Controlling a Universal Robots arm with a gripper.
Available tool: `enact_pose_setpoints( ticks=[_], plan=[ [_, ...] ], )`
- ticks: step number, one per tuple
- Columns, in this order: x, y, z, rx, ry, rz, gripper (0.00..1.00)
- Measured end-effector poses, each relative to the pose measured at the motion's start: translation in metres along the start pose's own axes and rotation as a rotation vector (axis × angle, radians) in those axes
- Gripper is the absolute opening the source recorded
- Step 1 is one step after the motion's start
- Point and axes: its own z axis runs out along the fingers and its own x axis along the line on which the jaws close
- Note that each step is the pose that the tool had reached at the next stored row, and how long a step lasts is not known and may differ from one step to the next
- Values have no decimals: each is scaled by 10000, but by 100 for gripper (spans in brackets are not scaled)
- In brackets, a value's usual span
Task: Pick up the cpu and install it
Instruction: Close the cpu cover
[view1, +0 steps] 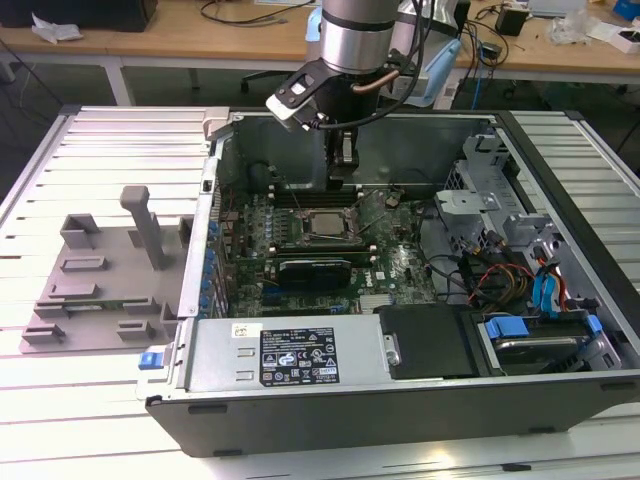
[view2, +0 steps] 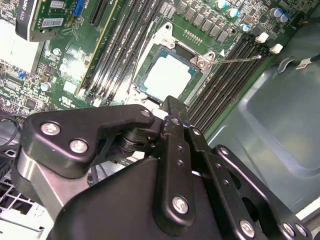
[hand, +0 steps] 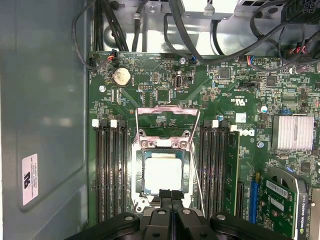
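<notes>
Silver-topped and flat, the cpu (hand: 162, 172) lies inside its socket (hand: 141, 146) on the green motherboard (hand: 150, 80), which is mounted in the open computer case (view1: 400, 400). In both wrist views it looks square to the socket walls and level, with banks of memory slots (hand: 112, 170) on either side of it. The hinged metal load plate (hand: 167, 109) stands tipped up off the socket, and the thin retention lever (hand: 198, 175) beside it is unlatched.

The gripper (hand: 171, 194) hangs well above the chip. Its fingertips (hand: 165, 195) are pressed together with nothing between them. They do not touch the metal lid but float clear above it. In the exterior view the gripper (view1: 343, 178) sits inside the case above the board, well apart from the grey plastic fixture tray (view1: 90, 290) lying outside the case on the exterior view's left.

My reading is that the carry is over and the placing step is done or nearly so: the chip is in its seat and not in the grip. The install looks unfinished, since nothing clamps the chip down. Any move from here calls for a straight, gentle path clear of the raised plate and lever, without nudging the seated chip sideways.
</notes>
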Motion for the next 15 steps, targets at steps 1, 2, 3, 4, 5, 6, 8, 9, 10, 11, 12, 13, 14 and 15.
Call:
enact_pose_setpoints(
  ticks=[1, 2, 3, 4, 5, 6, 8, 9, 10, 11, 12, 13, 14, 15],
  plan=[
    [0, 0, 0, 0, 1, 0, 11],
    [0, 0, 0, 0, 2, -1, 11],
    [0, 5, 0, 0, 2, -3, 11],
    [-1, 14, -1, 0, 2, -1, 11],
    [-1, 44, -2, 0, 1, -1, 11],
    [-1, 78, -4, 1, 0, 0, 11],
    [-2, 158, -6, 1, 2, -2, 11],
    [-3, 186, -6, 0, 2, -1, 11],
    [-3, 214, -7, 0, 2, 1, 11],
    [-3, 333, -11, 0, 1, 0, 11],
    [-3, 415, -11, 3, 1, -2, 11],
    [-1, 508, -7, 9, 2, -5, 11],
    [3, 580, -4, 14, 2, -11, 11],
    [7, 631, -2, 18, 1, -18, 11]
  ],
)
